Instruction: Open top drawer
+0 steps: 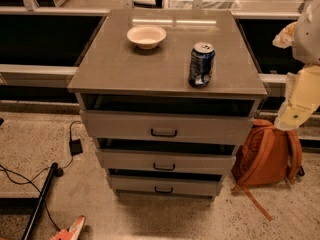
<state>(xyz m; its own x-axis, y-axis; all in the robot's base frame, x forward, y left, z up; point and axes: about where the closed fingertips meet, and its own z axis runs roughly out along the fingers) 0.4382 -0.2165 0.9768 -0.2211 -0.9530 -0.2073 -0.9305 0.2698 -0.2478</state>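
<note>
Far left, on the speckled floor: small black plug block [75, 146] on a thin cable, slanting black pole [37, 199], an orange-and-white scrap [70, 229] at the bottom edge

Centre: grey three-drawer cabinet under a flat grey counter [115, 69]. On it, a shallow cream bowl [146, 36] toward the back left and a dented blue drinks can [201, 64] upright nearer the front right, well apart from each other.

Directly under the counter's front lip, past a dark slot: tall, wide grey front of the top drawer [120, 126], long axis left to right, small black loop handle [164, 132] centred on it. No inside on show, so judged not yet pulled out.

Below it, two shorter grey drawer fronts [130, 160] with like handles, not the ones wanted.

Right of the cabinet: rust-orange backpack [267, 156] slumped on the floor near the lower corner.

Far right edge: pale cream and white arm [309, 39], folded and hanging down, lower link tilted inward. Tool [292, 115] taken to be the cream end of that link, above the backpack and well apart from the cabinet. Spread or pressed together: cannot tell.

Handle down and to the left of the tool, facing outward from the cabinet front. Likely need: swing left across the drawer front, drop to handle height, come in square to the front, then pull straight out along the drawer's travel, not sideways
</note>
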